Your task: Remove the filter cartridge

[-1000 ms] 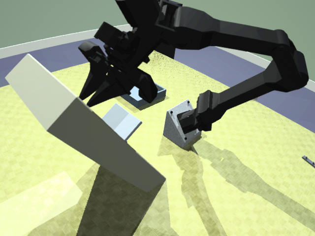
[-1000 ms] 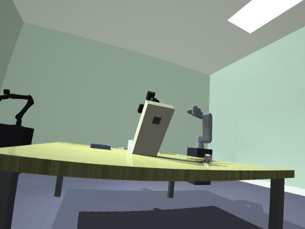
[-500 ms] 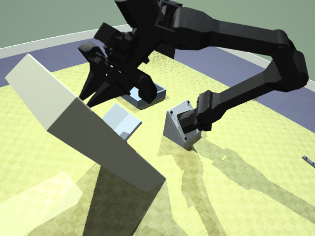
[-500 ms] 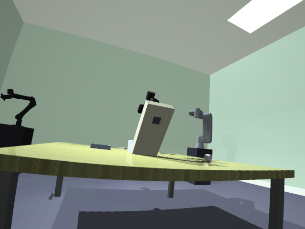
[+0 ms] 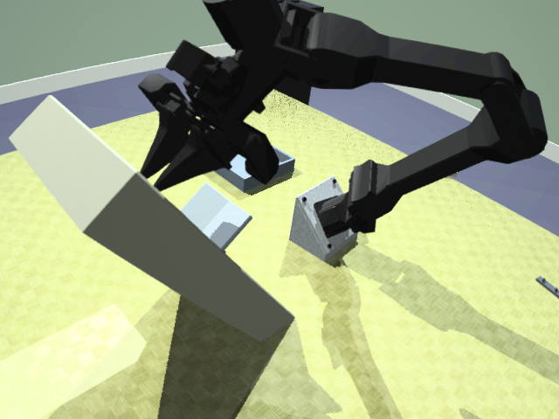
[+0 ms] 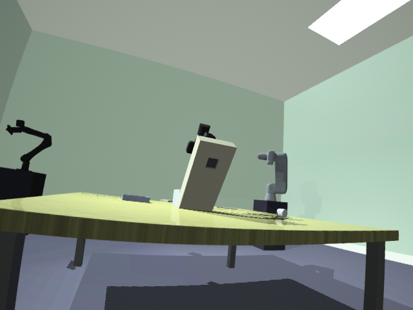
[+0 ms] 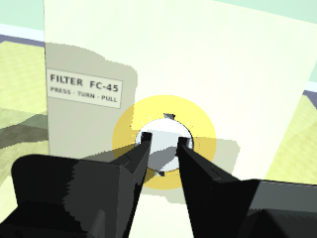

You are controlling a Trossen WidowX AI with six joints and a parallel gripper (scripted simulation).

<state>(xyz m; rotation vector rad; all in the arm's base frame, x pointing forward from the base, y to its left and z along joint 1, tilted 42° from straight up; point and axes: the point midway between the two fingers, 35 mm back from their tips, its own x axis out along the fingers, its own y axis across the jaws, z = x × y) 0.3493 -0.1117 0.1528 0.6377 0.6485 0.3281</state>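
The round white filter cartridge [image 7: 163, 128] sits in the pale service panel [image 7: 223, 59] [image 5: 171, 238] [image 6: 203, 186], inside a yellow ring [image 7: 204, 129]. The panel leans and shows its back in the top and exterior views, which hide the cartridge. My gripper [image 7: 164, 148] [image 5: 149, 180] is partly open, with nothing squeezed between its fingers. Its two tips stand apart at dark spots on the left and right of the cartridge face, apparently at the slots. How deep they reach is hidden. The blue-grey tray [image 5: 286, 170] [image 6: 135, 198] stands on the table beyond the panel.
A grey wedge block [image 5: 304, 232] with bolts stands at my arm's lower end. A pale tilted plate [image 5: 198, 205] is between panel and tray. A small dark bar [image 5: 548, 286] lies at the right. A white cylinder [image 6: 282, 212] shows near the table's right side.
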